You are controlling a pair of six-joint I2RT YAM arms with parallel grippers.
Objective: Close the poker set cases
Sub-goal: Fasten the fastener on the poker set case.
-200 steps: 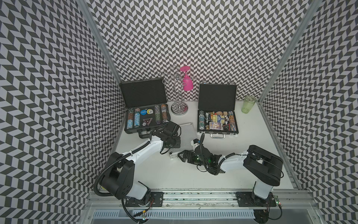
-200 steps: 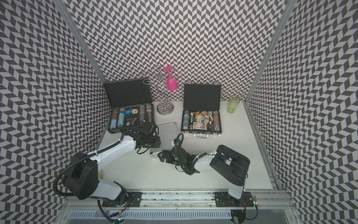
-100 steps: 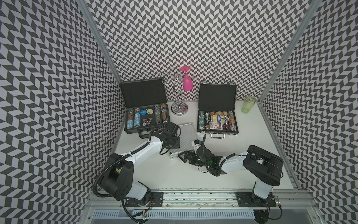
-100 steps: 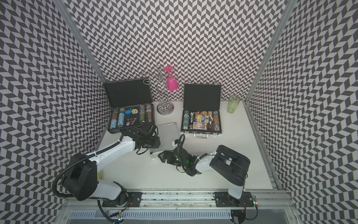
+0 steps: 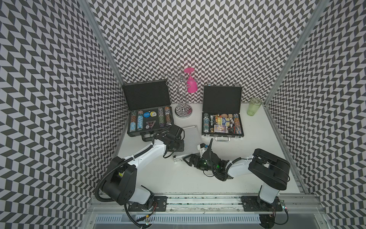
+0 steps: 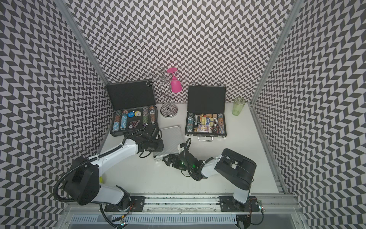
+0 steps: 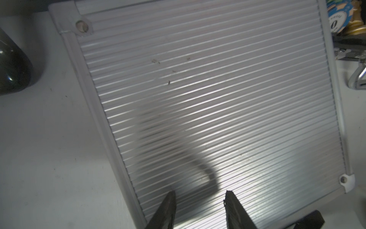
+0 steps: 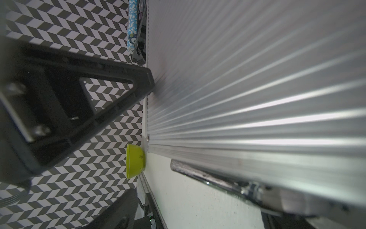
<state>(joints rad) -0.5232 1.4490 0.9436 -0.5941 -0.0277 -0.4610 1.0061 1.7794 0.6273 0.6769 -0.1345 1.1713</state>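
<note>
We see L gripper [image 7: 200,200] over the silver case [image 5: 190,136], lid down; jaws part-open, gripping nothing. R gripper [image 5: 189,160] sits at its 6 o'clock edge, jaws wide, empty.

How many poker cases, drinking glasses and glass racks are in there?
Poker cases: 3 (dark-grey case open, black case open, silver case shut)
Drinking glasses: 2 (pink glass, green glass)
Glass rack: 1
Total: 6
</note>
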